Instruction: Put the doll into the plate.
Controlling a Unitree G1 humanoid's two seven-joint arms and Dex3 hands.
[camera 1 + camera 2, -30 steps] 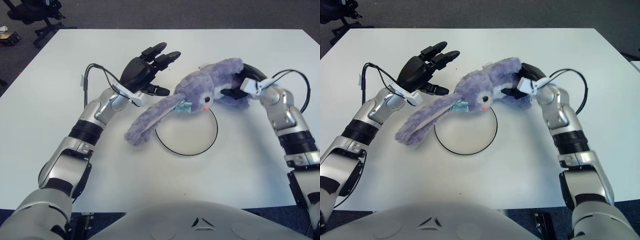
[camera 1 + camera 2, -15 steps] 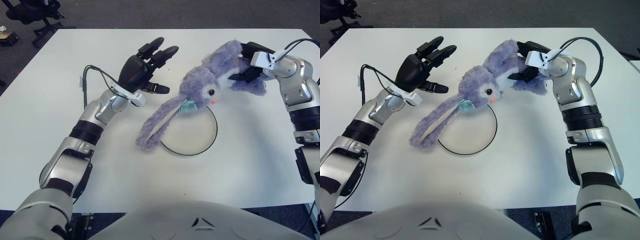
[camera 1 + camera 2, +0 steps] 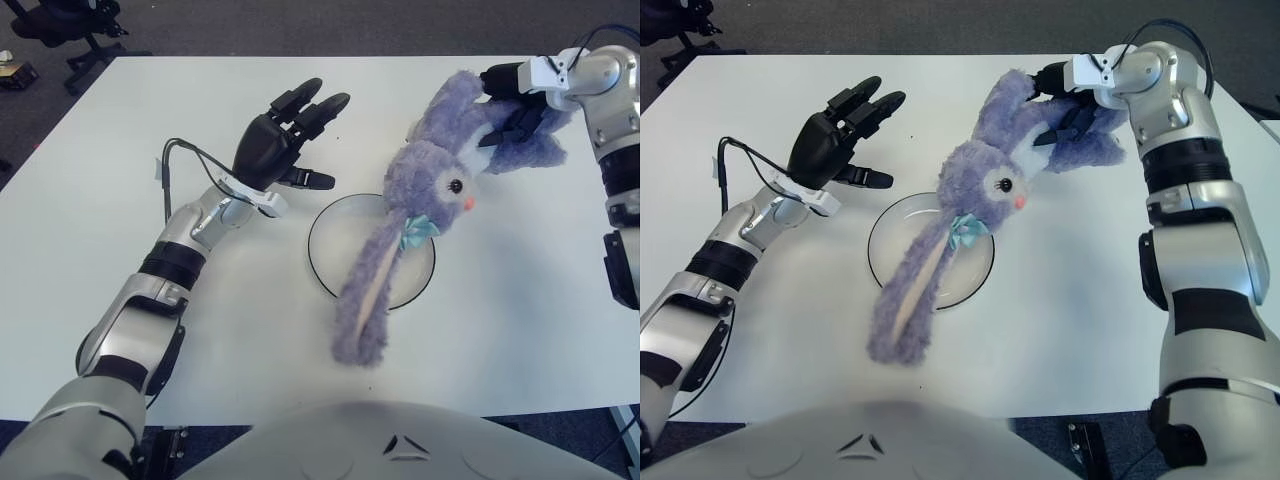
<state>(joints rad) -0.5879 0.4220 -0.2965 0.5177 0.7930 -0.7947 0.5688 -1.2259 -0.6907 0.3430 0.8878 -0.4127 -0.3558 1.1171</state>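
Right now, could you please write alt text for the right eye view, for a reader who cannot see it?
The right hand holds a purple bunny doll by its body, its long ears hanging across a white plate with a dark rim on a white table. The left hand shows open, left of the plate, holding nothing.

Right robot hand (image 3: 517,98) gripping purple doll (image 3: 425,195), ears dangling over plate (image 3: 322,225), left robot hand (image 3: 275,148) spread
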